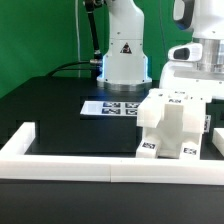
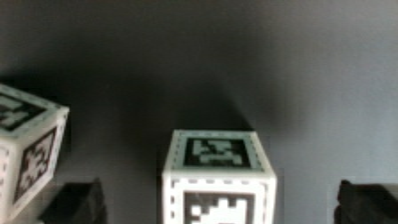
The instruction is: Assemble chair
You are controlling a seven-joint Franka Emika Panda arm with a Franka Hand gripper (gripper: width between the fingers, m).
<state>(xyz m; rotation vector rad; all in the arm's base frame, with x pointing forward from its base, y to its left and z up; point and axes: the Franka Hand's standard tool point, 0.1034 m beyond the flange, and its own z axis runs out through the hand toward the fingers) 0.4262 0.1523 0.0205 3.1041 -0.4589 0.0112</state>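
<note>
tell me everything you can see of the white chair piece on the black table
The chair is a blocky, stepped white assembly, plastic by its look. Square black-and-white tags show on its lower front faces and, in the wrist view, on a separate post's top. It stands upright on the black table, close by the white rail, toward the exterior view's right. The end effector hangs open low behind it, fingers clear either side of that post; nothing grips it.
</note>
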